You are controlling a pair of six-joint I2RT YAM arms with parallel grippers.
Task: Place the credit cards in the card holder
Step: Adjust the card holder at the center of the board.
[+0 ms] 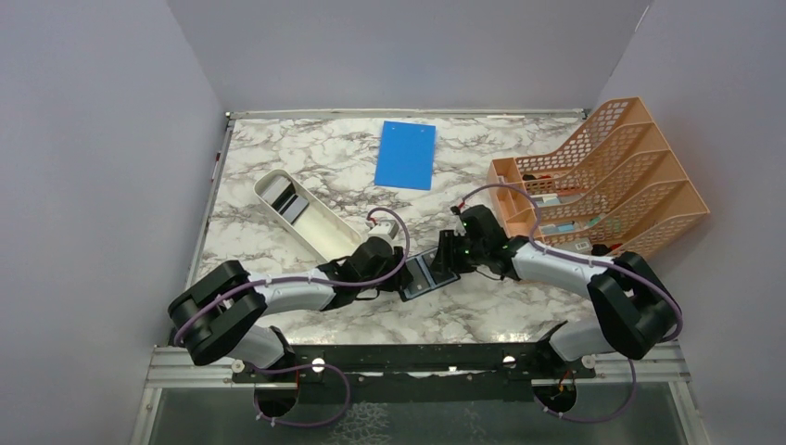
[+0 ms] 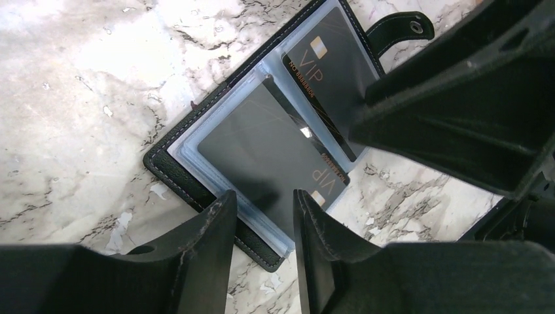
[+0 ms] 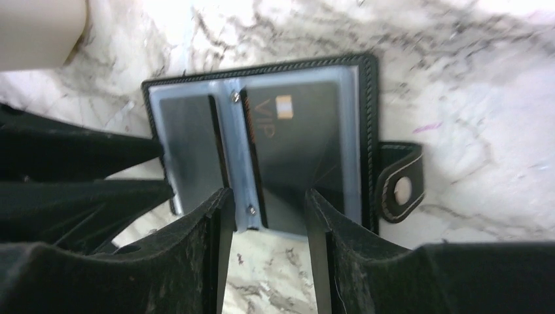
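Observation:
The black card holder [image 1: 428,275] lies open on the marble table between my two grippers. In the left wrist view a dark credit card [image 2: 262,147] sits in the nearer clear pocket, its VIP end poking past the sleeve. A second dark VIP card [image 2: 327,72] sits in the far pocket by the snap tab [image 2: 399,29]. My left gripper [image 2: 265,209] is open over the holder's near edge with nothing pinched. My right gripper [image 3: 265,203] is open too, straddling the holder's middle spine [image 3: 239,150] beside the VIP card [image 3: 294,144].
A white oblong tray [image 1: 306,215] with something dark inside stands just behind the left arm. A blue board [image 1: 407,154] lies at the back middle. An orange mesh rack [image 1: 602,176] fills the right side. Walls enclose the table.

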